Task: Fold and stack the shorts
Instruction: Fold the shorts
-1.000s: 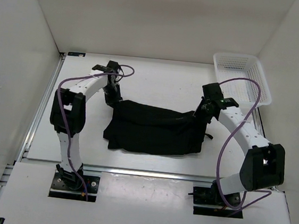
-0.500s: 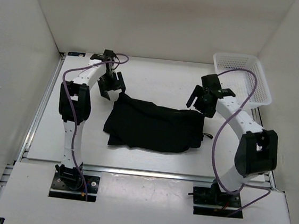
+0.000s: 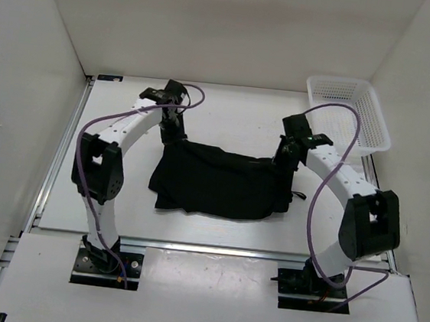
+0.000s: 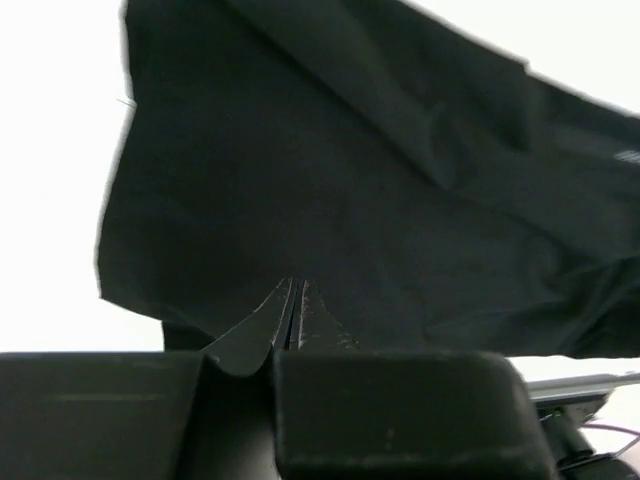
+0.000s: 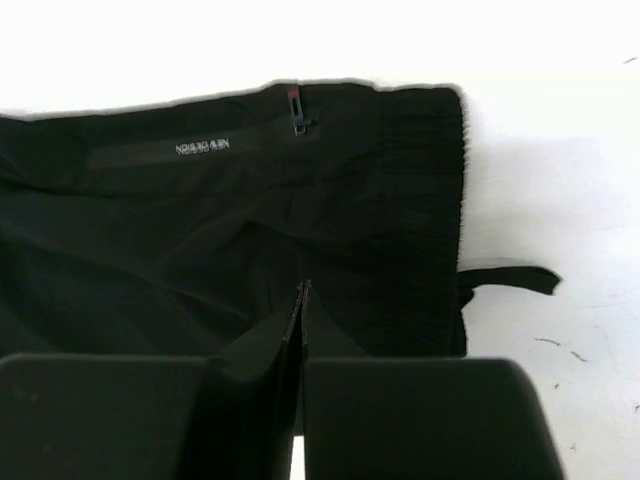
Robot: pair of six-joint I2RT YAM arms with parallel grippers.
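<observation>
Matt black cloth shorts (image 3: 220,183), white plastic mesh basket (image 3: 345,94), smooth white table (image 3: 227,120).

The shorts (image 3: 220,183) are black with small white lettering (image 5: 202,147), the mesh basket (image 3: 345,90) and table (image 3: 227,120) white.

The shorts (image 3: 220,185) lie between left claw (image 3: 173,137) and right claw (image 3: 283,161) — basket (image 3: 348,113) behind, at right.
</observation>
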